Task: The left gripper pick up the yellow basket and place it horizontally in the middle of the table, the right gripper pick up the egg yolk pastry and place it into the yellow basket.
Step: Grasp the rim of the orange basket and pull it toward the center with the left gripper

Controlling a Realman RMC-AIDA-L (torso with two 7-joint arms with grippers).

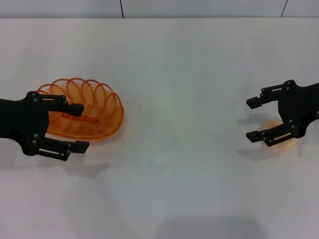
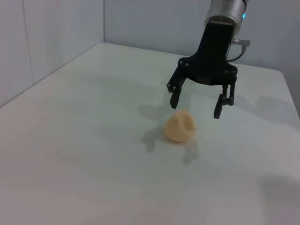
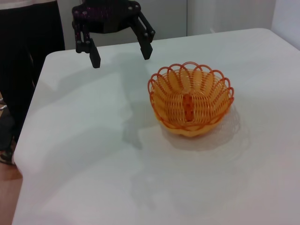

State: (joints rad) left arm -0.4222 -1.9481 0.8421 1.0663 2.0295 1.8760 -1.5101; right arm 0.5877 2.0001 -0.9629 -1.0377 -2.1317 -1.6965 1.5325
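Observation:
The yellow basket stands upright on the white table at the left; it also shows in the right wrist view. My left gripper is open and empty, raised just over the basket's near-left side; the right wrist view shows the left gripper apart from the basket. The egg yolk pastry lies on the table at the right, mostly hidden in the head view. My right gripper is open and hangs just above it, as the left wrist view shows.
A person in dark clothes stands beyond the table's edge on my left side. A wall runs along the table's far edge. Bare tabletop lies between the basket and the pastry.

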